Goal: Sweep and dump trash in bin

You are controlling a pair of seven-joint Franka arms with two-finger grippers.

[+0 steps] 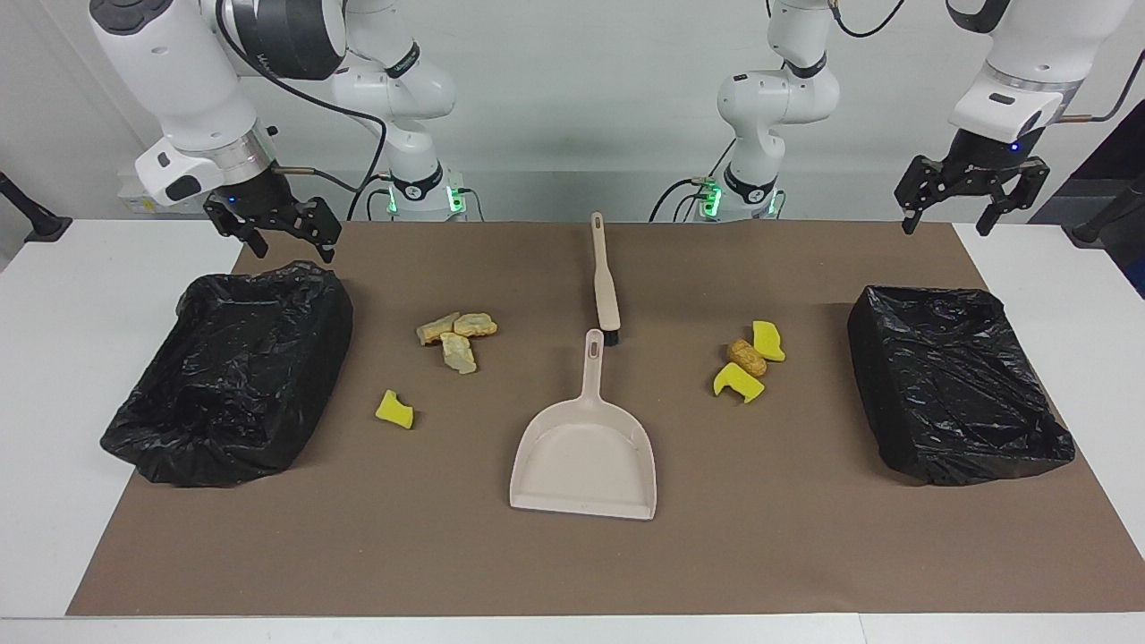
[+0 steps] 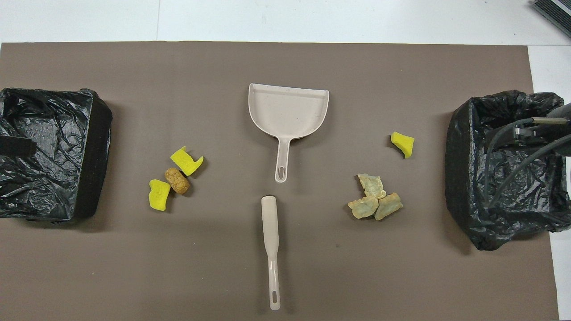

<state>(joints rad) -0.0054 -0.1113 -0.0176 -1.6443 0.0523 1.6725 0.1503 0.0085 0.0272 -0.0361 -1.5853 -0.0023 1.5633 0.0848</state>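
The trash lies in two groups on the brown mat. Three tan lumps (image 1: 457,337) (image 2: 374,199) and a yellow sponge chunk (image 1: 394,410) (image 2: 403,144) lie toward the right arm's end. Two yellow chunks (image 1: 767,340) (image 2: 186,161) and a brown lump (image 1: 747,357) (image 2: 177,180) lie toward the left arm's end. My right gripper (image 1: 293,250) (image 2: 526,133) is open and empty, raised over a black-lined bin (image 1: 295,295) (image 2: 459,133). My left gripper (image 1: 948,224) is open and empty, raised over the outer side of the other bin (image 1: 872,358) (image 2: 100,147).
A beige dustpan (image 1: 583,452) (image 2: 289,109) lies in the middle of the mat, handle toward the robots. A beige brush (image 1: 606,286) (image 2: 271,240) lies in line with it, nearer to the robots. White table surrounds the mat (image 1: 805,555).
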